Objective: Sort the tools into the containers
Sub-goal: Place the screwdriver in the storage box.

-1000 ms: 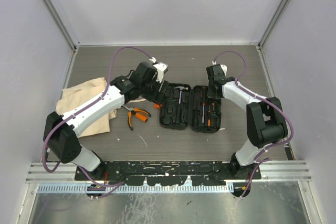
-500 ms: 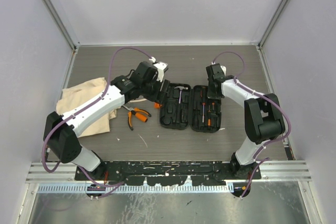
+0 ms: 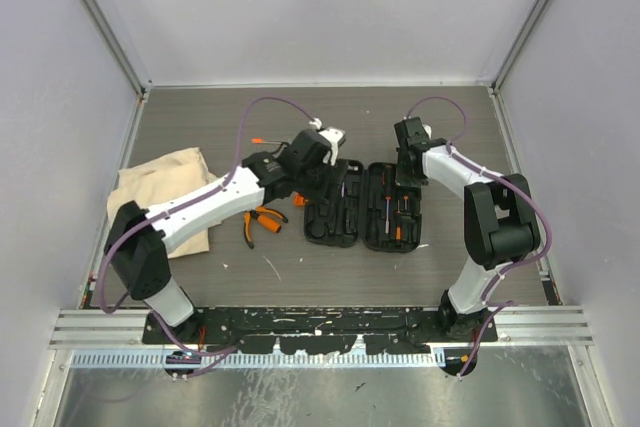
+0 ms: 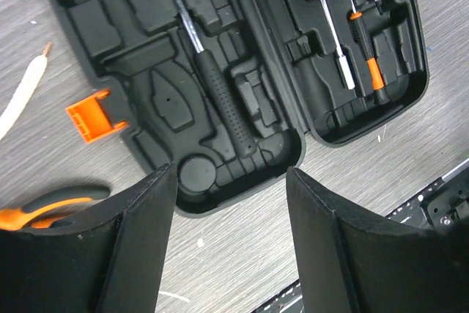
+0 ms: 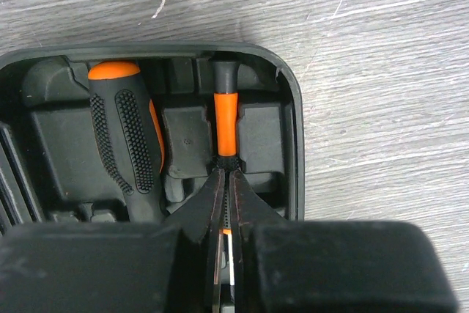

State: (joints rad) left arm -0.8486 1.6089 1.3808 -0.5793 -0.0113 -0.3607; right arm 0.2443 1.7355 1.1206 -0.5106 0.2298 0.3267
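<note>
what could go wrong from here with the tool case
The right end effector pinches the thin driver lying in its slot in the case; lifting without letting go might drag it out. The left end effector hangs open above the case; coming down, it might strike the rim and shove it.

In the top view, bare table [image 3: 370, 112] lies open across the upper middle and along the lower centre below the open tool case [image 3: 330, 232]. The left arm [image 3: 205, 209] slants in from the lower left, crowding the pliers [image 3: 262, 215]. The right gripper [image 5: 223, 172], pinched on the thin driver [image 5: 226, 119], blocks the case's upper right corner.
</note>
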